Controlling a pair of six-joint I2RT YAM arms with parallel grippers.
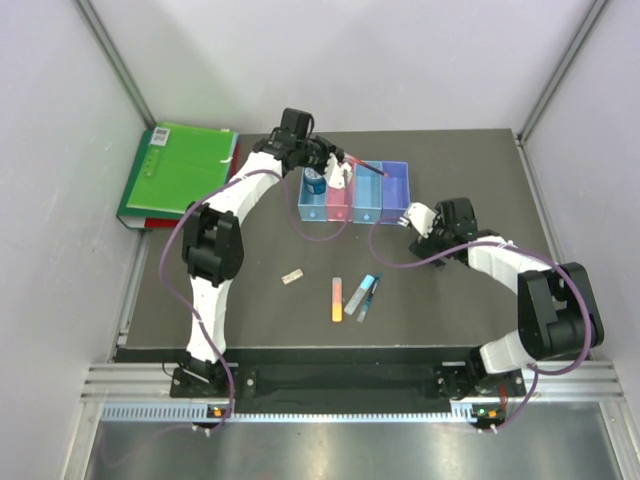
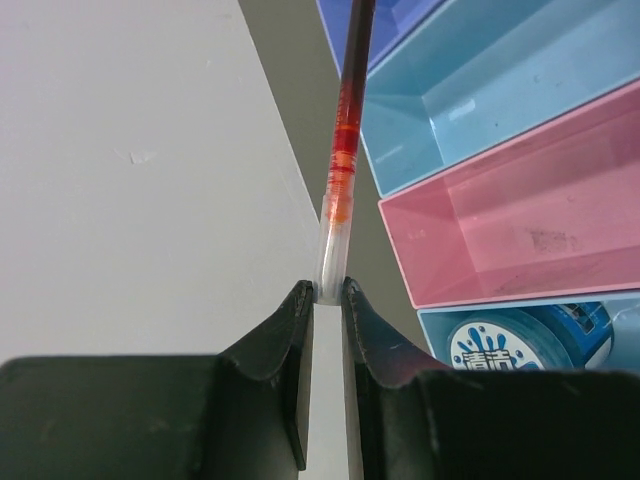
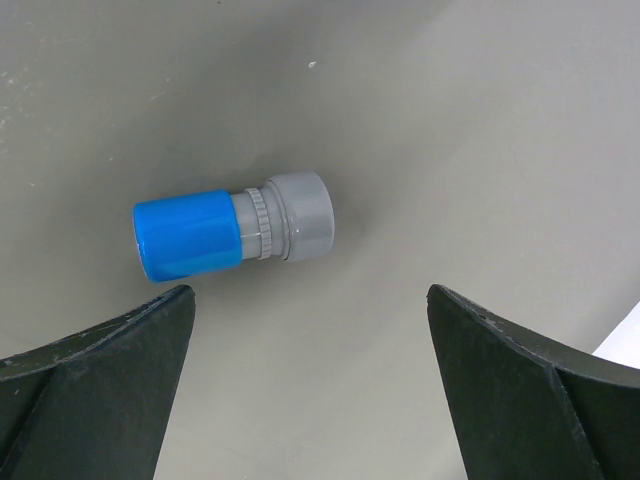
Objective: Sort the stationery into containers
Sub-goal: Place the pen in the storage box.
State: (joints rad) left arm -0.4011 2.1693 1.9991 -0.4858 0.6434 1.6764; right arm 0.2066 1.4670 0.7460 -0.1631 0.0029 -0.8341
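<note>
Bench (image 1: pixel 460 290) surface from the top view: a dark, matt grey-brown mat, plain, inside a booth of pale walls (image 1: pixel 60 200) with slanted metal posts (image 1: pixel 115 60) in the far corners. A ribbed aluminium rail (image 1: pixel 340 385) runs along the near edge where both arms are bolted.

At 10 o'clock I see a big green folder (image 1: pixel 180 170) lying flat across the bench's far left corner. At 12 o'clock stands the row of four joined bins (image 1: pixel 395 195): light blue, pink, light blue, purple. The round blue tub lies in the leftmost light blue one.

My left hand (image 2: pixel 328 292) is over the far side of that row, fingers pinched together on the clear end of the thin red pen (image 2: pixel 343 130). The pen points away along the bins' far rims toward the purple one; I cannot tell whether it touches them.

My right hand (image 3: pixel 308 300) sits at about 2 o'clock, just right of the purple bin, fingers spread wide and holding nothing. The blue-capped tube (image 3: pixel 235 228) lies on its side on the bare mat beneath it.

At 6 o'clock lie the orange-pink flat stick (image 1: pixel 337 298), the grey flat stick (image 1: pixel 356 303) and the thin blue pen (image 1: pixel 371 288), close together. A small pale piece (image 1: pixel 291 277) lies at 7 o'clock, apart from them.
</note>
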